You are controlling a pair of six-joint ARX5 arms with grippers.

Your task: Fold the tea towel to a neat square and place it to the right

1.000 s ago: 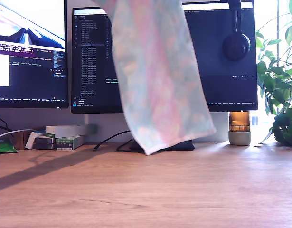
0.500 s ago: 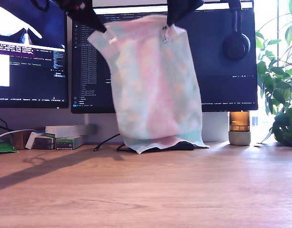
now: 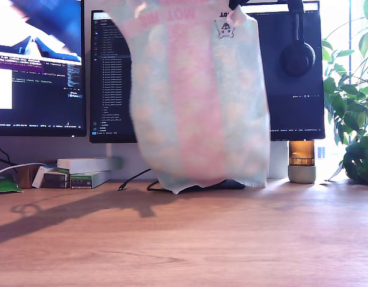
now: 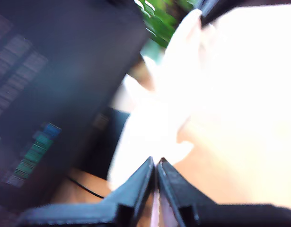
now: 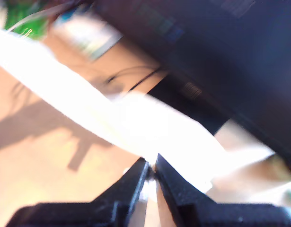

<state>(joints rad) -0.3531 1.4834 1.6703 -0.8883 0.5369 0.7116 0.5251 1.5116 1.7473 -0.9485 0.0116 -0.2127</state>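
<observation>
The tea towel (image 3: 198,101) hangs upright in front of the monitors in the exterior view, white with pale pink and mint bands. Pink lettering (image 3: 172,15) runs along its top edge, and a small dark figure (image 3: 224,30) is printed near one upper corner. Its bottom hem sits just above the back of the desk. Both grippers are almost wholly above the exterior view's top edge. My first gripper (image 4: 156,163) is shut on the overexposed white tea towel (image 4: 154,127). My second gripper (image 5: 151,165) is shut on another part of the tea towel (image 5: 136,123).
Two monitors (image 3: 37,66) stand behind the towel, with headphones (image 3: 297,57) hung on one. A plant (image 3: 351,101) and a small jar (image 3: 302,161) are at the exterior view's right. Boxes (image 3: 82,170) and a cable (image 3: 136,176) lie at the back left of the wooden desk (image 3: 184,239).
The towel's top edge has risen to the exterior view's top and the grippers have gone out of view there. The cloth now hangs wider and flatter, with its lettering showing.
</observation>
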